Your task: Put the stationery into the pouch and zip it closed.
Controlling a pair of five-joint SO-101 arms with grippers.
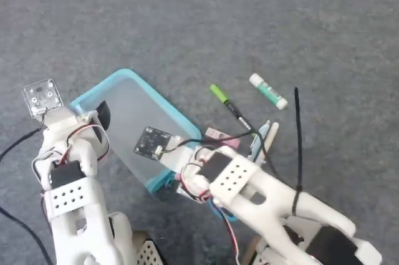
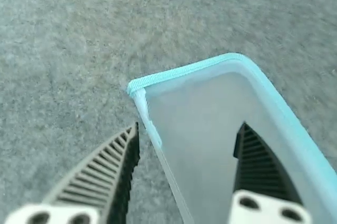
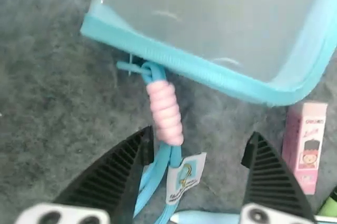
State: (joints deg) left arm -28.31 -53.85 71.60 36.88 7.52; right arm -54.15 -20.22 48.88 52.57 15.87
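At the near edge of the table stand the two arms, and both grippers are at the pouch. The right gripper hovers over the pouch's nearest corner with its jaws spread wide and nothing clamped. The pink ribbed zip pull hangs from the teal zip edge and lies in the gap, close to one finger and well clear of the other. A teal cord and a small paper tag trail from the pull between the jaws. The pink eraser lies on the table just outside the pouch's edge, beside the other finger. The left gripper is at the pouch's left corner, also wide open and holding nothing. It straddles the side seam, with one finger over the bare table and the other over the translucent face of the pouch. The pouch itself lies flat and slantwise in the near left part of the table, teal-edged, with no stationery visible through its panel. Just past the right arm, a pale blue pen lies beside the eraser. A thin black strip runs away from the near edge. Farther toward the middle of the table lies a green-capped pen, and beyond it, nearest the far edge, a glue stick, all apart from the pouch.
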